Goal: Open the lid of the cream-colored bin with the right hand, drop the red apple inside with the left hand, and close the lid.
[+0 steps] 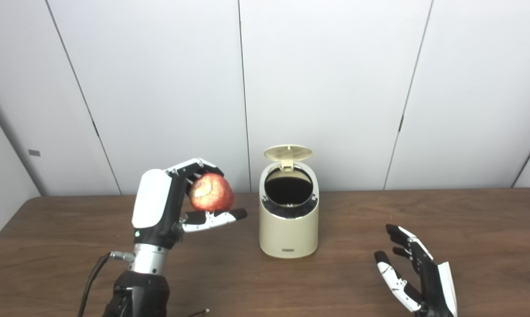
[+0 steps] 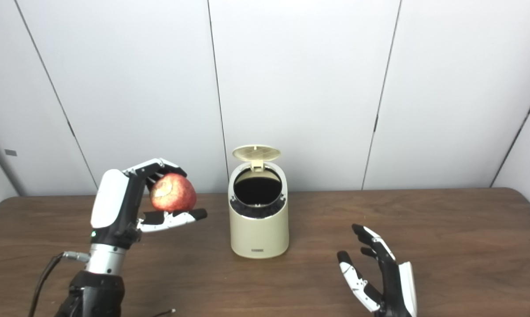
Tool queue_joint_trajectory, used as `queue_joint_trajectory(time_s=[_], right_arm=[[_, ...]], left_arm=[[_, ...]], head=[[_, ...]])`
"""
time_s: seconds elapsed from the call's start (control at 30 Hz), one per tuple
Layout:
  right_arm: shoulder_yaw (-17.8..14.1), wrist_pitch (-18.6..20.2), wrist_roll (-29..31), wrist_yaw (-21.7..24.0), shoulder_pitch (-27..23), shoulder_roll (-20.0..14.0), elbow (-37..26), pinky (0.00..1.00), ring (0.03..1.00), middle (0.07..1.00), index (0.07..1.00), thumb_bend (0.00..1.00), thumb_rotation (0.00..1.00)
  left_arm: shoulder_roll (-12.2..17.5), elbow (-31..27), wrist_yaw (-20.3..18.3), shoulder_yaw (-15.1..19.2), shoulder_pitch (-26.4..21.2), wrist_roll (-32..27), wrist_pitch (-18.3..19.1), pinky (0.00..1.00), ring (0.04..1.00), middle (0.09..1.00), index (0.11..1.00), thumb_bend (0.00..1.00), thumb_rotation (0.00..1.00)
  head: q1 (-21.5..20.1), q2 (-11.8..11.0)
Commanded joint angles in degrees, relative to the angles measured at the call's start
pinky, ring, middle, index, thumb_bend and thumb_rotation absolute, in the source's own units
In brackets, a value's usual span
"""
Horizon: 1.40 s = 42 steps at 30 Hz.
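Note:
The cream-colored bin [image 1: 288,231] stands at the middle of the table. Its round lid [image 1: 287,152] is tipped up at the back and the dark mouth [image 1: 288,189] is uncovered. My left hand [image 1: 170,207] is raised to the left of the bin, about level with its top, and is shut on the red apple [image 1: 211,192]; the apple is held between the curled fingers above and the thumb below. My right hand [image 1: 412,273] hangs low at the front right of the bin, apart from it, open with fingers spread and nothing in it.
The brown wooden table [image 1: 467,229] runs across the view, with a white panelled wall [image 1: 335,88] right behind it. A black cable [image 1: 90,277] runs from my left wrist down to the bottom edge.

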Motion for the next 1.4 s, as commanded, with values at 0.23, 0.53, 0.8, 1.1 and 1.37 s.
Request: queue_joint_trajectory(time_s=[0.23,0.53,0.8,1.1,1.37], right_arm=[[0.0,-1.3,-0.5,-0.8,-0.3,0.3,-1.0,0.73,0.804,0.800,0.776,0.21,0.54],[0.1,-0.9,-0.5,-0.6,-0.2,0.4,-1.4,0.73,0.803,0.797,0.771,0.21,0.52],[0.2,-0.9,-0.4,-0.7,-0.2,0.7,-1.2,0.73,0.801,0.796,0.772,0.21,0.51],[0.3,-1.0,-0.5,-0.7,-0.2,0.9,-1.2,0.73,0.802,0.800,0.775,0.21,0.53],[0.5,-1.7,-1.2,-1.5,-0.3,1.1,-0.6,0.72,0.795,0.794,0.775,0.21,0.52]], left_arm=[[-3.8,2.0,1.2,-1.9,-4.3,1.4,-3.1,0.33,0.429,0.516,0.503,0.47,0.00],[-6.6,4.7,1.5,-3.3,-6.6,2.6,-3.3,0.34,0.426,0.501,0.496,0.48,0.00],[-8.5,7.6,2.6,-4.6,-8.8,3.3,-4.1,0.34,0.420,0.489,0.508,0.47,0.00],[-10.0,9.8,2.0,-5.6,-10.6,4.9,-2.0,0.33,0.415,0.486,0.515,0.47,0.00],[-9.7,17.1,5.6,-6.4,-13.7,7.5,-2.9,0.33,0.415,0.487,0.513,0.47,0.00]], head=[[-0.1,0.5],[-0.1,0.4],[-0.2,0.2],[-0.6,0.0],[-0.9,-0.3]])
